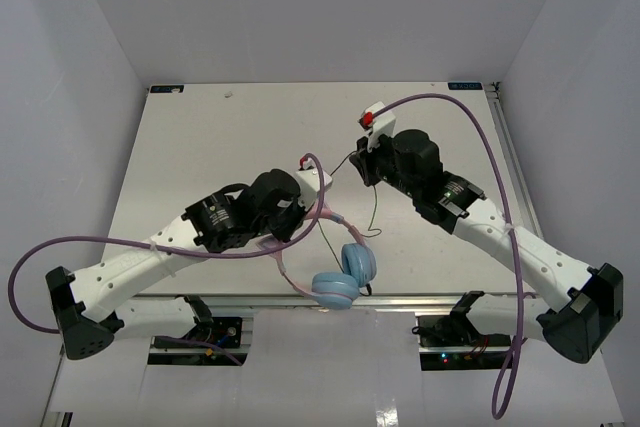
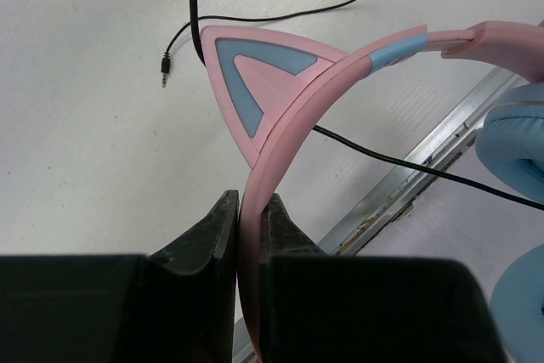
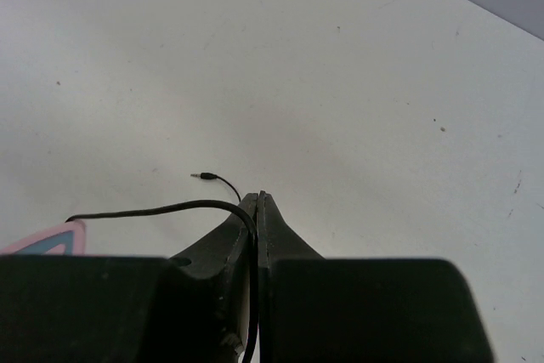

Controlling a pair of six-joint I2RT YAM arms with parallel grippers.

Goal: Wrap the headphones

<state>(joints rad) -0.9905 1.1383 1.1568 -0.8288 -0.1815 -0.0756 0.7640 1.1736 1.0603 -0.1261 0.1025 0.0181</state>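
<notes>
The headphones [image 1: 345, 277] have light blue ear cups hanging over the table's near edge. Their pink headband [image 2: 340, 70] with a cat ear [image 2: 255, 74] runs up into my left gripper [image 2: 252, 208], which is shut on the band; in the top view this gripper [image 1: 318, 205] is at mid-table. The thin black cord [image 2: 297, 14] trails over the table to its plug [image 2: 164, 64]. My right gripper [image 3: 257, 201] is shut on the cord [image 3: 170, 207], well away from the plug [image 3: 204, 176]. In the top view it [image 1: 362, 172] is just right of the left gripper.
The table's metal front rail [image 2: 425, 167] runs below the ear cups [image 2: 518, 142]. Thick purple arm cables [image 1: 470, 117] loop above both arms. White walls enclose the table on three sides. Bare white table [image 1: 230, 137] lies behind the grippers.
</notes>
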